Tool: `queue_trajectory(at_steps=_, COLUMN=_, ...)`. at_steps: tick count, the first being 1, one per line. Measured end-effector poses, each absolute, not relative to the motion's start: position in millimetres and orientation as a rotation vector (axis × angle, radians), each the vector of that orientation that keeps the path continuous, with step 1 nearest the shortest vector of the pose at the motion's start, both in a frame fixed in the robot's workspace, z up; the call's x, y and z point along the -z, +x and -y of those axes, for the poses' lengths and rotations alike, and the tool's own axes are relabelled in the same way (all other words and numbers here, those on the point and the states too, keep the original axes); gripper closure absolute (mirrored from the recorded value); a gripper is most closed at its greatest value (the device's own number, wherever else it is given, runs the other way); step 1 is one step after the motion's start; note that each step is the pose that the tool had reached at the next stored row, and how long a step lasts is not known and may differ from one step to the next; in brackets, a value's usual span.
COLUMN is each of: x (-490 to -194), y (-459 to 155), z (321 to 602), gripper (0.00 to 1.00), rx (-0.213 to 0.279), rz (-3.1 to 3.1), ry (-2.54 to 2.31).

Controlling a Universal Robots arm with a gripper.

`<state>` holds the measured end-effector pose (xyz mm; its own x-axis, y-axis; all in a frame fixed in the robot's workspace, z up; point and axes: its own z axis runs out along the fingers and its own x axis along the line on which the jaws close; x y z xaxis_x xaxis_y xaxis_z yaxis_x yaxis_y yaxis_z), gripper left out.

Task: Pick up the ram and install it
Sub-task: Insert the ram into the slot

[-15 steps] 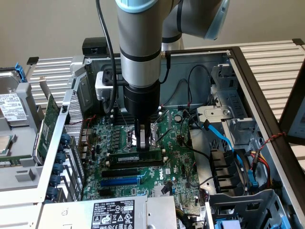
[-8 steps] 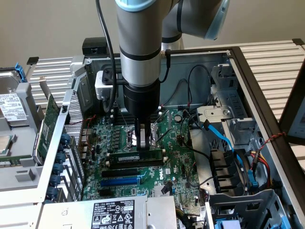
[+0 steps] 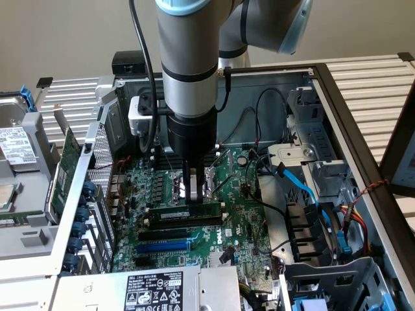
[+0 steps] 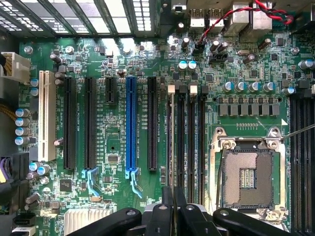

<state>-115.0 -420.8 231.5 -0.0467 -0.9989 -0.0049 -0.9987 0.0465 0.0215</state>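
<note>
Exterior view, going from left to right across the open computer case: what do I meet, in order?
From the left: hard drive → green expansion card → ram → blue cable → red and yellow wires.

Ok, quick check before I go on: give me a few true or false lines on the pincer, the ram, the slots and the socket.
1. The pincer is closed on the ram. True.
2. The ram is at the blue slot. False: it is at the black memory slots, beside the CPU socket.
3. The CPU socket is bare, with no cooler on it. True.
4. The blue slot holds a card. False: it is empty.
</note>
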Motion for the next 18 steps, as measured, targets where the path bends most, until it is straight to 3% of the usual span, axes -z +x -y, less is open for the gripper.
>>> queue_trajectory(at_steps=18, x=-228.7, y=-116.6, z=420.0, gripper=0.87, rx=0.027, rz=2.253, ry=2.175)
